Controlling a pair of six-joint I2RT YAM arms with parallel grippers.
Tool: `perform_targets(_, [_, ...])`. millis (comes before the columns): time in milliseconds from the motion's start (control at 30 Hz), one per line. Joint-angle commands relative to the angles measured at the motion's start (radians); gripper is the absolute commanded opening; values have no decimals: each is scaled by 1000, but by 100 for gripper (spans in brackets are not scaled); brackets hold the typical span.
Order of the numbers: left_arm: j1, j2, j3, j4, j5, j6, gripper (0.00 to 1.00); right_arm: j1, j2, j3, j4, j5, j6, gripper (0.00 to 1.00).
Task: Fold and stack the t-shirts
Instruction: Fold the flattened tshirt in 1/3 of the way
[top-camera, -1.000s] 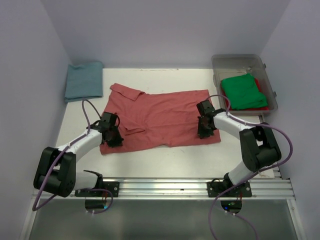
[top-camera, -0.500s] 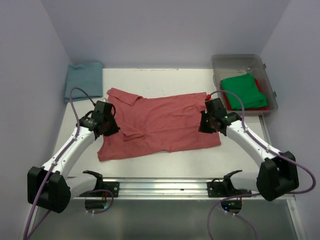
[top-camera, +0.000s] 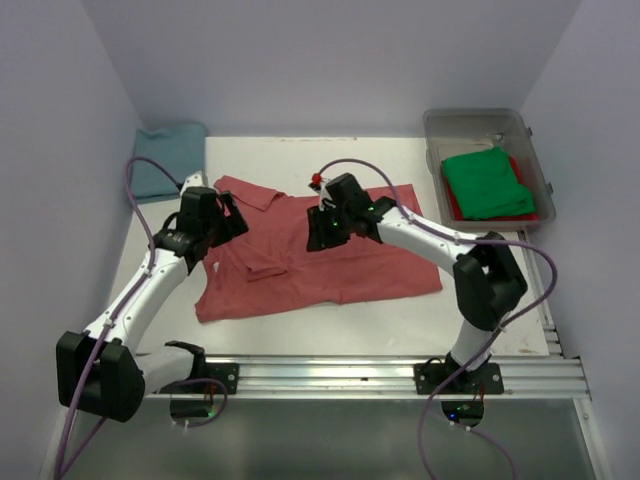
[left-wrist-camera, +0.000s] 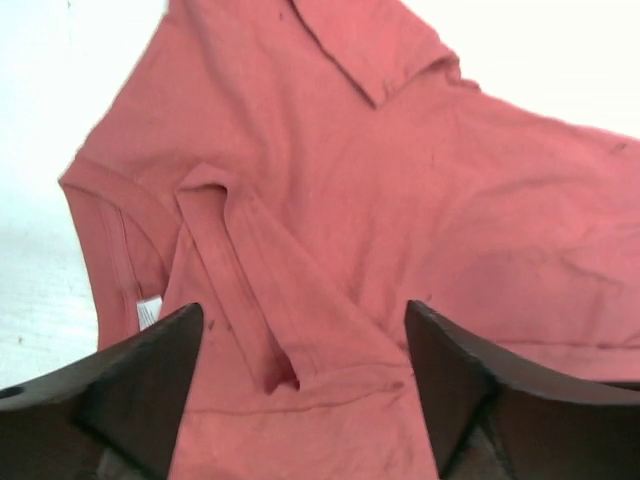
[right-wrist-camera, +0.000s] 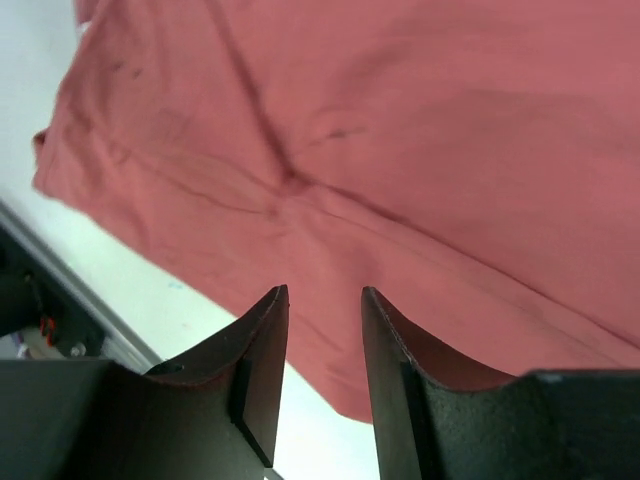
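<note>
Lying across the middle of the frame, the salmon-red t-shirt (top-camera: 350, 262) runs its long axis left to right. The left gripper (top-camera: 228, 218) hangs wide open over its left end. The right gripper (top-camera: 320, 232), jaws parted and empty, hovers mid-shirt near the upper edge.

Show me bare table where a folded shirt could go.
Two bare strips of table: near, between the hem of the salmon-red shirt and the rail; far, between that shirt and the back wall, from the teal-blue shirt to the clear bin. Crowded: left gripper and right gripper over the shirt.
</note>
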Motion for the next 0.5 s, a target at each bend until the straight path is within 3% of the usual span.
perform_targets(0, [62, -24, -15, 150, 30, 15, 88, 70, 108, 149, -6, -74, -48, 40])
perform_targets(100, [142, -33, -35, 186, 102, 10, 94, 113, 201, 251, -32, -85, -49, 40])
perform_targets(267, [272, -44, -60, 198, 201, -4, 95, 185, 354, 437, -88, -116, -86, 44])
perform_targets(467, [332, -93, -95, 207, 224, -10, 96, 251, 514, 599, -157, -105, -120, 46])
